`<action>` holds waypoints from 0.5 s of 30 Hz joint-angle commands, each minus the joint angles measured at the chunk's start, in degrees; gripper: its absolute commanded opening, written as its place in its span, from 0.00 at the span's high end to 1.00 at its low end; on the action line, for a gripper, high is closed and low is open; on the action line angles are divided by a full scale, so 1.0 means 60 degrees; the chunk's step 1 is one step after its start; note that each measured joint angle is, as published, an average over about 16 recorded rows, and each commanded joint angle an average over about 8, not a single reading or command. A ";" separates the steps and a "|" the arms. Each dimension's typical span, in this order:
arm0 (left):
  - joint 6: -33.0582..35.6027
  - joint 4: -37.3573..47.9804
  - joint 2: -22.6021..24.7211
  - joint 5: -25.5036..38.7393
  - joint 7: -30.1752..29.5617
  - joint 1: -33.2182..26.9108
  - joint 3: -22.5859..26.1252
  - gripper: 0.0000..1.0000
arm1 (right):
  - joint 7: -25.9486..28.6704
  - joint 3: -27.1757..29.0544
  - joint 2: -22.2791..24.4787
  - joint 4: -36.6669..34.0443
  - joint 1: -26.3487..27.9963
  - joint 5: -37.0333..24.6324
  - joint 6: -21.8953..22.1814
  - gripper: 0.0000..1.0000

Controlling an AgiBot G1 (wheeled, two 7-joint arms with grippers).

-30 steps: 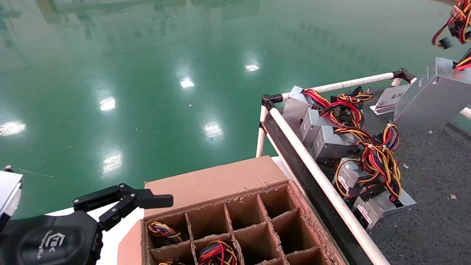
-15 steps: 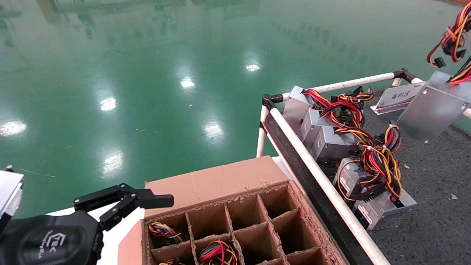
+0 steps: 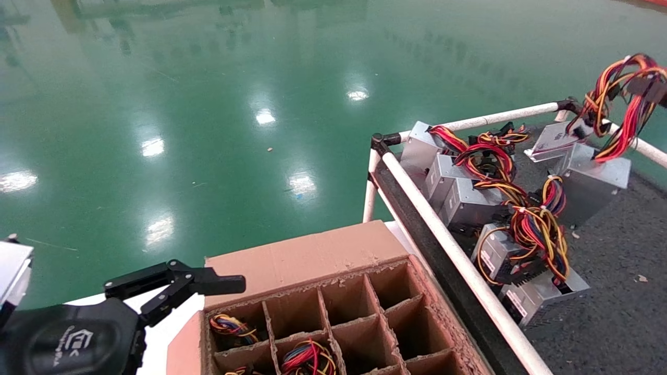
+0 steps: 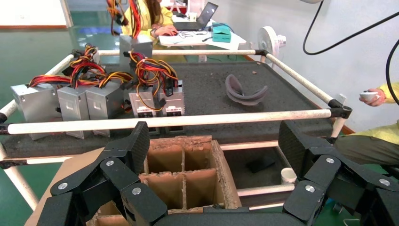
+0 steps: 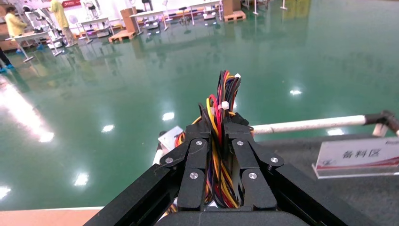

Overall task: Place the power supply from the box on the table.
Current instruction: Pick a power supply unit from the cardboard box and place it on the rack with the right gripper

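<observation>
The power supply point(image 3: 591, 179), a silver-grey case, hangs upright at the far right of the table point(image 3: 615, 271), its lower end at or just above the felt. Its red, yellow and black wires point(image 3: 622, 99) rise to the right edge of the head view. In the right wrist view my right gripper point(image 5: 219, 125) is shut on that wire bundle point(image 5: 221, 94). My left gripper point(image 3: 208, 284) is open and holds nothing, low at the left beside the box point(image 3: 312, 255); its fingers point(image 4: 136, 146) frame the cardboard cells.
Several other power supplies point(image 3: 469, 200) with tangled wires lie in a row along the white rail point(image 3: 448, 245). A label stand point(image 3: 547, 140) sits at the table's far side. Some box cells hold wire bundles point(image 3: 307, 357). A dark curved object point(image 4: 244, 92) lies on the felt.
The held power supply has swung down and leftward from a tilted pose high at the right edge to upright low over the table. The left arm has not moved.
</observation>
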 commanded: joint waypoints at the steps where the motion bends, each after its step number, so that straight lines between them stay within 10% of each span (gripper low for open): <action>1: 0.0000 0.0000 0.0000 0.0000 0.0000 0.0000 0.0001 0.00 | -0.0124 -0.0010 -0.0088 -0.0109 -0.0084 -0.0002 -0.0008 1.00; 15: -0.0002 0.0000 -0.0002 -0.0003 0.0002 -0.0001 0.0005 0.00 | -0.1269 -0.0039 -0.1179 -0.0801 -0.0412 -0.0025 0.0538 1.00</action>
